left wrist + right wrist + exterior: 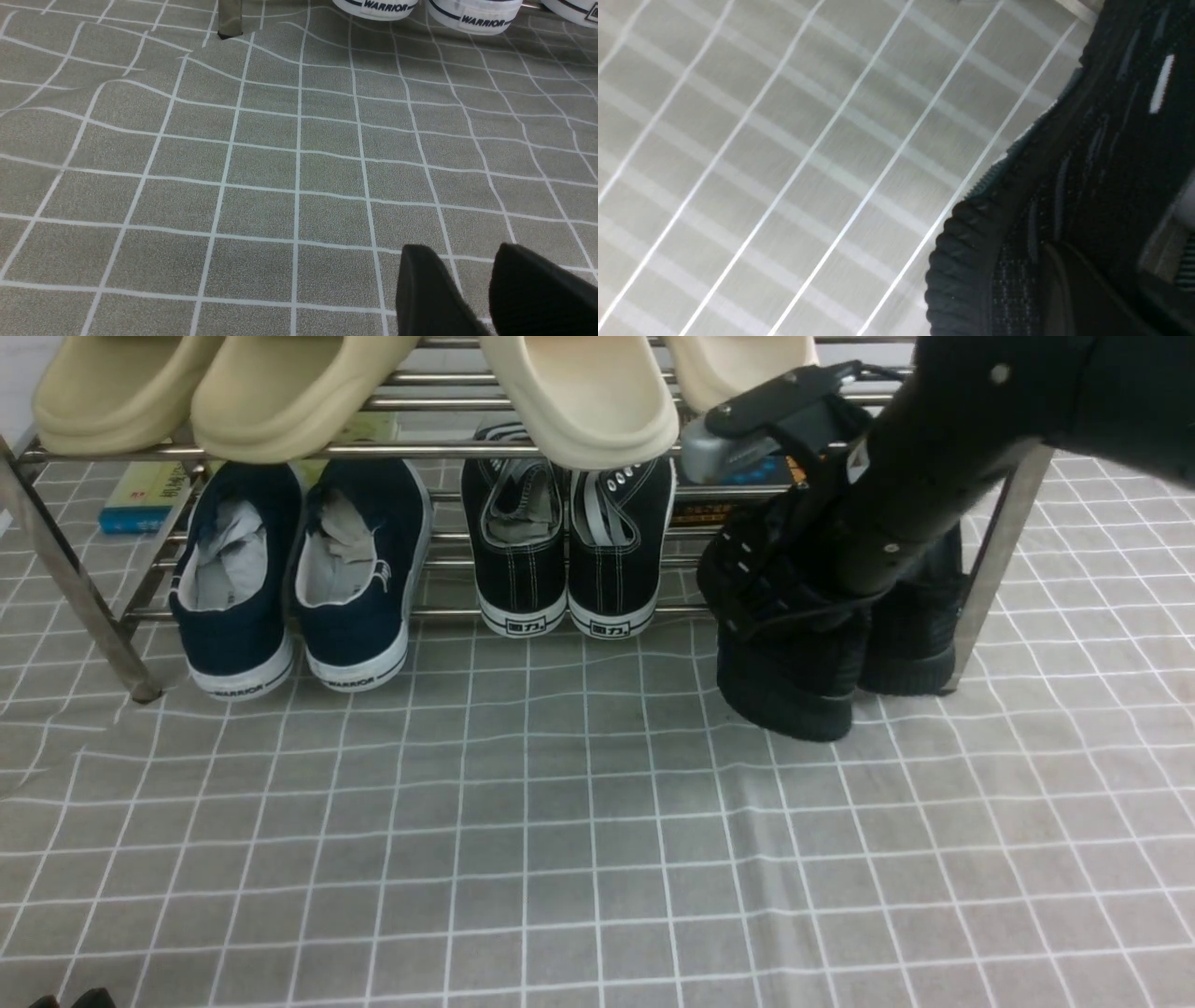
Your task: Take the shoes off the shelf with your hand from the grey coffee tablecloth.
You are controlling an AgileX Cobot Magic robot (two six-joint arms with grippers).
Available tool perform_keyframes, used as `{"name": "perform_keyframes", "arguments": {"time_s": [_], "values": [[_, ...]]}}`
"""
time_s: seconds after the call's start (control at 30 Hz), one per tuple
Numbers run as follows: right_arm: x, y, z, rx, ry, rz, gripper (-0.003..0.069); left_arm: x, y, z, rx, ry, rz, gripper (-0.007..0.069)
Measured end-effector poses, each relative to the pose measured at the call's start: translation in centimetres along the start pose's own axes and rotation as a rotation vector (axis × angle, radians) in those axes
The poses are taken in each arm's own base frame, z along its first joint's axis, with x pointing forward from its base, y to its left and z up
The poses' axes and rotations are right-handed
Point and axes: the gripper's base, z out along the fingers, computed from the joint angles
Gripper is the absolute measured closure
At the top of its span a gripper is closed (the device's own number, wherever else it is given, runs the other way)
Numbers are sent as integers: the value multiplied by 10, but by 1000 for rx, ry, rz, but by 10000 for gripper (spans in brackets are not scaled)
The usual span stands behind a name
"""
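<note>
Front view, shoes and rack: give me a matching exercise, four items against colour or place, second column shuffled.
1. navy pair
2. stitched canvas pair
3. clogs
4. all-black pair

A. cream, on the upper tier
B. at the right end of the rack, with the right gripper at it
C. white soles reading "WARRIOR"
D. between the navy pair and the all-black pair

Pairs: 1-C, 2-D, 3-A, 4-B
</note>
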Motion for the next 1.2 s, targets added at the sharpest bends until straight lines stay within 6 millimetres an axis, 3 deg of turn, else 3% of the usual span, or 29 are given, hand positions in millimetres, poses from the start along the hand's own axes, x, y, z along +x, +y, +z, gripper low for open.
{"name": "perform_keyframes", "arguments": {"time_s": [0.27, 0.6, 0.87, 1.2], "values": [[17, 47, -42, -88, 75, -124, 648, 0, 0, 0, 0, 0, 0, 385], [30, 97, -47, -121, 147, -216, 648, 0, 0, 0, 0, 0, 0, 385], [36, 108, -43, -47, 163, -202, 647, 0, 0, 0, 0, 0, 0, 385], [70, 96, -3, 37, 285, -216, 645, 0, 0, 0, 0, 0, 0, 385]]}}
